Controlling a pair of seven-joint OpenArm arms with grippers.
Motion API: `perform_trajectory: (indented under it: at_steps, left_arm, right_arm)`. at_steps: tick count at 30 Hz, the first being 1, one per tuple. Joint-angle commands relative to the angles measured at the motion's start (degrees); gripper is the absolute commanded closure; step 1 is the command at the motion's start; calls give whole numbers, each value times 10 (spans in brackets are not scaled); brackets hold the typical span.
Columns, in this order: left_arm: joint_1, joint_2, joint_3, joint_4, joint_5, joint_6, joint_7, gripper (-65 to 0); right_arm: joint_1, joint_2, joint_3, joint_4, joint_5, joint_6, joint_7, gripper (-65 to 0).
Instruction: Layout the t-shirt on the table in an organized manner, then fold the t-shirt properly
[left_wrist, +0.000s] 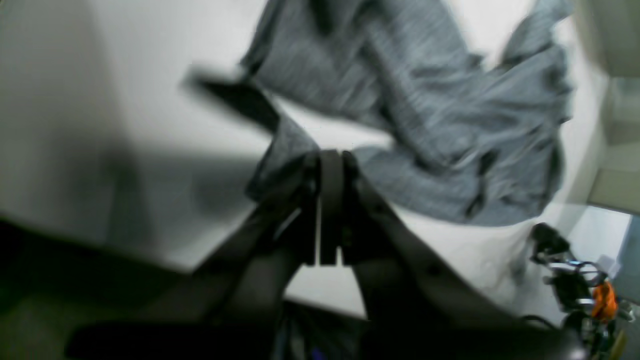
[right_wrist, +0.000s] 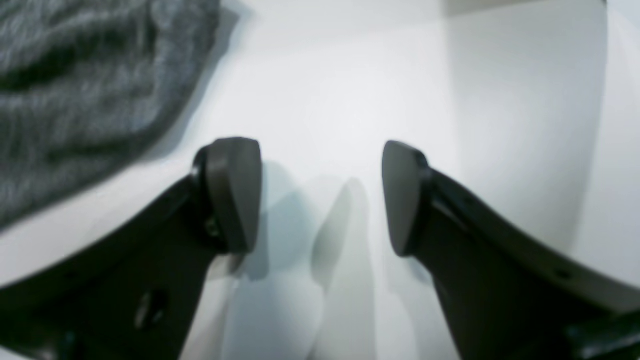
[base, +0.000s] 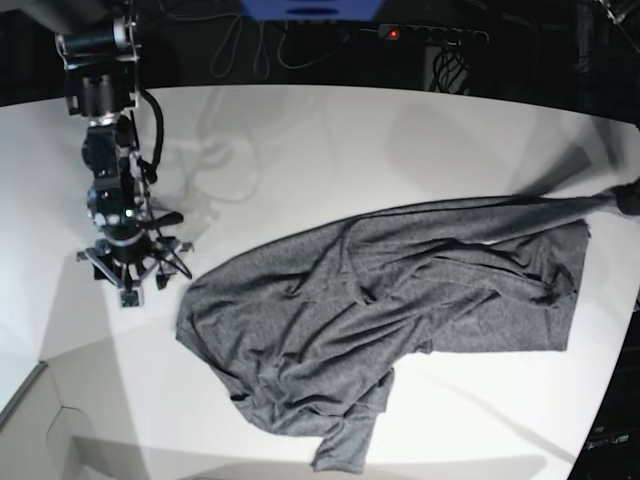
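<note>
White table (base: 330, 150) filled most of the base view, its curved far edge running along the top of the frame and bare surface stretching across the upper half and lower right. Charcoal-grey t-shirt (base: 390, 310) lay crumpled across the centre and lower middle, one corner drawn taut toward the right edge of the frame. At that edge the left gripper (left_wrist: 330, 162) was clamped tight on a pinch of the fabric, as the blurred left wrist view showed. At the upper left, the right gripper (right_wrist: 322, 197) hung spread wide over bare tabletop, empty, just beside the shirt's edge.
</note>
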Motion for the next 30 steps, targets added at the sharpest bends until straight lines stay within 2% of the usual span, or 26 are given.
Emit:
perform_trajectory:
  at_steps: [1,5,8,13,18,22,30]
  left_arm:
    - [-3,-14,-4,7,-15,2,-5,-1]
    - [14,-1,-4,7,-15,2,-5,-1]
    - [27,-1,-4,7,-15,2,-5,-1]
    - [41,-1,-5,8,-15,2,-5,-1]
    - [50,-1,-6,13,-15,2,-5,-1]
    - [72,-3,-7,13,-15,2,-5,-1]
    - [105,0,-7,13,-16,2,-5,-1]
  right_arm:
    - [-10,4,3,43,1,-1,12,-383]
    - [-71,-29,-17,172,2,1,11,-385]
    - [-73,-53,-57,186,2,1,11,-385]
    - [-35,-90,-105,125,2,1,14,-385]
    - [19,-118,-115,13,1,1,16,-383]
    - [18,-114,-112,-18,1,0,16,-382]
    - [-39,-52,-110,5,1,-1,17,-382]
